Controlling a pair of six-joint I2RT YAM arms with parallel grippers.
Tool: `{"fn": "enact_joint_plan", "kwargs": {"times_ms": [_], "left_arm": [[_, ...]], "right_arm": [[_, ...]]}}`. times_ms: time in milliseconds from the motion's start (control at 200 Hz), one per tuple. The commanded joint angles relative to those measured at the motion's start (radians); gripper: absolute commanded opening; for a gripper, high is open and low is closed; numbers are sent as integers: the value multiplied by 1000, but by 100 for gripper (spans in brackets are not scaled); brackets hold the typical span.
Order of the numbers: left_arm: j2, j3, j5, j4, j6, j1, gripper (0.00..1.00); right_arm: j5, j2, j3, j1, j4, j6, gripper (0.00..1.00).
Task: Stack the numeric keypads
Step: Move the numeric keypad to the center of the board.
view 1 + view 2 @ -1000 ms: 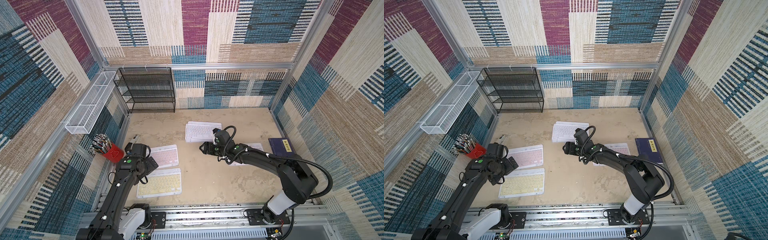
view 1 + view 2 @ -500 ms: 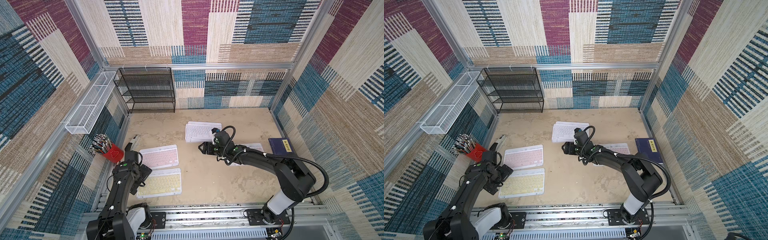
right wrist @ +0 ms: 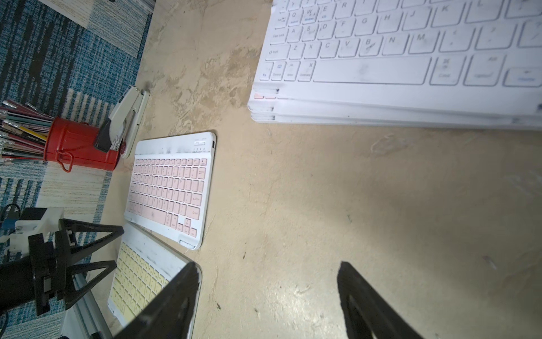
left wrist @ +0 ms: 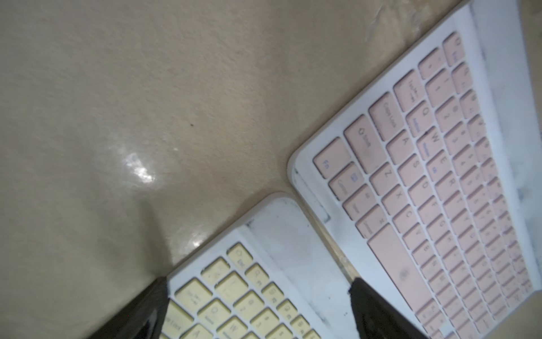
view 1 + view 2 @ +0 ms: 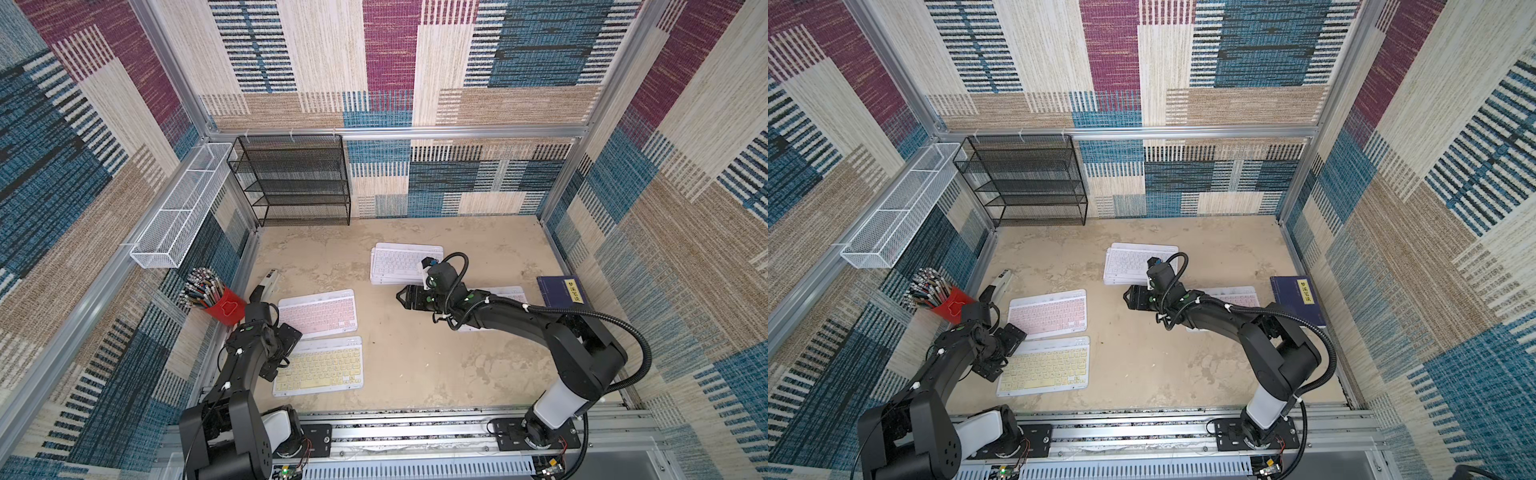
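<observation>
A stack of white numeric keypads (image 5: 405, 264) (image 5: 1140, 262) (image 3: 410, 58) lies at the middle back of the table. At the left, a pink keypad (image 5: 318, 312) (image 5: 1048, 311) (image 4: 440, 176) (image 3: 170, 187) lies flat beside a yellow one (image 5: 320, 368) (image 5: 1044, 368) (image 4: 249, 293) (image 3: 137, 278). Another pink keypad (image 5: 507, 293) (image 5: 1233, 296) is partly hidden under my right arm. My left gripper (image 5: 284, 351) (image 5: 1005, 353) (image 4: 258, 283) (image 3: 117, 246) stands open, straddling the yellow keypad's left end. My right gripper (image 5: 400, 297) (image 5: 1126, 297) (image 3: 267, 265) is open over bare table just in front of the stack, with nothing between its fingers.
A red cup of pencils (image 5: 224, 305) and a stapler (image 5: 266, 284) stand by the left wall. A dark blue book (image 5: 561, 291) lies at the right. A black mesh shelf (image 5: 291, 178) fills the back left corner, and a white wire basket (image 5: 183, 208) hangs on the left wall.
My left gripper has come down toward the table at the yellow keypad's left end. The right gripper has hardly moved.
</observation>
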Motion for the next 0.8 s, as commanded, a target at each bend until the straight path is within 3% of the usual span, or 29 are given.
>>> {"fn": "enact_joint_plan", "kwargs": {"times_ms": [0, 270, 501, 791], "left_arm": [[40, 6, 13, 39, 55, 9, 100], [65, 5, 45, 44, 97, 13, 100], [-17, -49, 141, 45, 64, -2, 99], [-131, -125, 207, 40, 17, -39, 97]], "right_arm": [[-5, 3, 10, 2, 16, 2, 76], [-11, -27, -23, 11, 31, 14, 75], [-40, -39, -39, 25, 17, 15, 75], [-189, -81, -119, 26, -17, 61, 74]]}}
